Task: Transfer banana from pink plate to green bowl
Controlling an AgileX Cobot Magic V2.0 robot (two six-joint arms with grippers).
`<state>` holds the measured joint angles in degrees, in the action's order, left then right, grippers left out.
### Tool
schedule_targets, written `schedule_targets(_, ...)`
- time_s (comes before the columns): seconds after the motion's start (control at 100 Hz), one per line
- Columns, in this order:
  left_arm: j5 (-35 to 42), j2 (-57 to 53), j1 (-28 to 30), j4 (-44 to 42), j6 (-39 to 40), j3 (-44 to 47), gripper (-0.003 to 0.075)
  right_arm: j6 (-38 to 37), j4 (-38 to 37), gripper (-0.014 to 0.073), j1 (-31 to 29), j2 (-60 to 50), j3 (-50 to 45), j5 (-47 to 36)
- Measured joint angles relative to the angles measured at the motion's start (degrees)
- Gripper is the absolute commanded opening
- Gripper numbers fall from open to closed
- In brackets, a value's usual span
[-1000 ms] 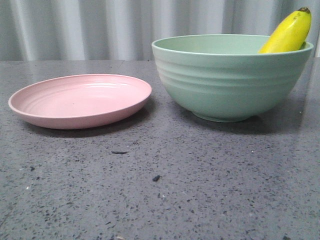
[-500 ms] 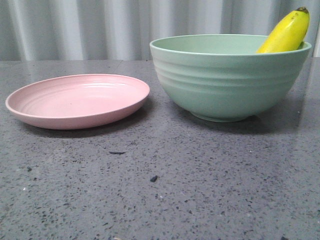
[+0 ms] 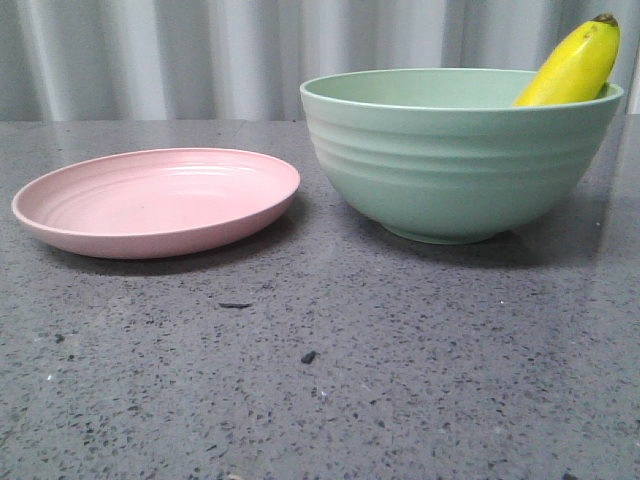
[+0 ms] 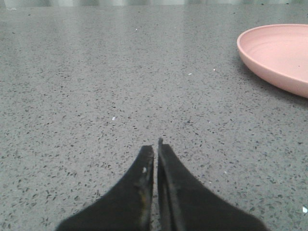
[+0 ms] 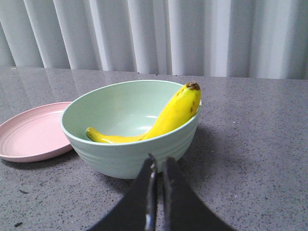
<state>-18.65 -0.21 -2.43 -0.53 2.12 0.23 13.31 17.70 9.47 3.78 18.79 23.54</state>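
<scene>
One banana [image 5: 163, 120] lies inside the green bowl [image 3: 455, 160], its stem end down on the bowl's floor and its dark-tipped end propped up against the rim, poking above the edge on the bowl's right in the front view. It sits that way, most likely, because it is too long to lie flat across the curved bottom, so the wall carries its upper half. From how things lie, the transfer looks finished.

One pink plate [image 3: 160, 200] stands just beside the bowl on the speckled grey table [image 3: 400, 380], on the robot's left, with a narrow gap between the two rims. Nothing rests on it, which fits the fruit being already in the bowl.

Two grippers show, one in each wrist view. The left gripper [image 4: 156, 149] hovers low over bare tabletop, well apart from the plate, its two dark fingers pressed almost together with only a hairline slit between them and nothing held. The right gripper [image 5: 158, 166] hangs on the near side of the bowl, pointing at it, its fingers likewise closed to a thin slit and empty. Both seem parked clear of the dishes, as arms would be once the work is done.

A few small dark specks [image 3: 309, 356] lie on the table in front of the plate and bowl. Behind the table hangs a pale pleated curtain [image 3: 180, 50].
</scene>
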Motion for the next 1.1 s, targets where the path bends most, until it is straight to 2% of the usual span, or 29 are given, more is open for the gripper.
schedule_targets(0.56, 0.0, 0.0, 0.0, 0.0, 0.0, 0.0, -0.002, 0.0, 0.0, -0.0062, -0.89, 0.0, -1.78, -1.23)
schedule_targets(0.65, 0.0, 0.0, 0.0, 0.0, 0.0, 0.0, -0.002, 0.0, 0.0, -0.0062, -3.1, 0.0, -4.87, -4.7)
schedule_targets(0.79, 0.0, 0.0, 0.0, 0.0, 0.0, 0.0, -0.002, -1.09, -0.43, -0.0062, -7.9, 0.0, -11.25, -15.32)
schedule_targets(0.86, 0.0, 0.0, 0.0, 0.0, 0.0, 0.0, -0.002, -4.7, -3.58, -0.0062, -10.14, 0.0, -14.03, -20.57)
schedule_targets(0.99, 0.0, 0.0, 0.0, 0.0, 0.0, 0.0, -0.002, -16.03, -15.94, -0.0062, -12.75, -1.36, -18.4, -28.5)
schedule_targets(1.1, 0.0, 0.0, 0.0, 0.0, 0.0, 0.0, -0.002, -21.37, -21.56, -0.0062, -13.99, -3.42, -19.42, -29.74)
